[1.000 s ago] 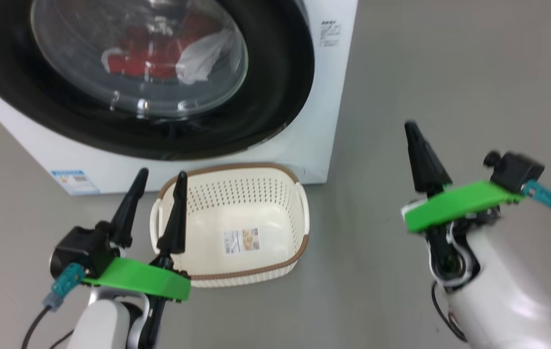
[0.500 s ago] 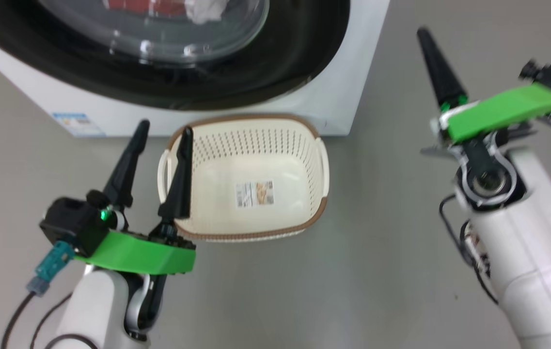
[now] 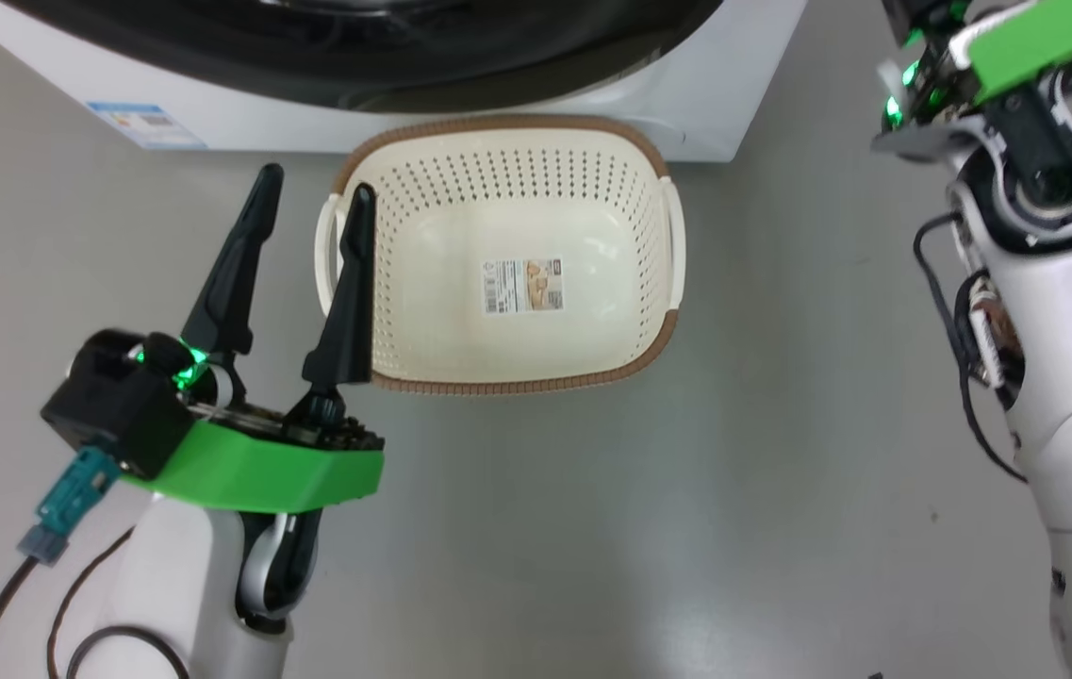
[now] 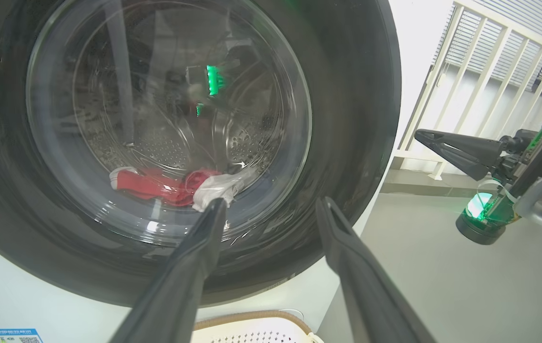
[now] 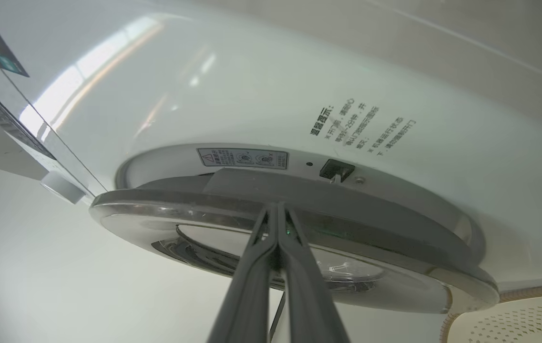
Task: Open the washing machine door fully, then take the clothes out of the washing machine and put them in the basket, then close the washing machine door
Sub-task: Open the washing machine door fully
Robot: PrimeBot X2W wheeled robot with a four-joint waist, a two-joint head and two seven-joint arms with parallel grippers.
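Left gripper (image 3: 317, 184): jaws apart, empty, beside basket (image 3: 517, 124) left handle. Right gripper (image 5: 276, 209): fingers pressed together, holding nothing, tips at door (image 5: 371, 228) edge. Clothes (image 4: 156, 186) lie inside washer (image 3: 733, 85), behind door. Basket empty on floor (image 3: 781, 377), just before washer.

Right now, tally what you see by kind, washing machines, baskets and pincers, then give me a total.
Washing machine: 1
Basket: 1
Pincers: 2 (left pincer open, right pincer shut)
Total: 4
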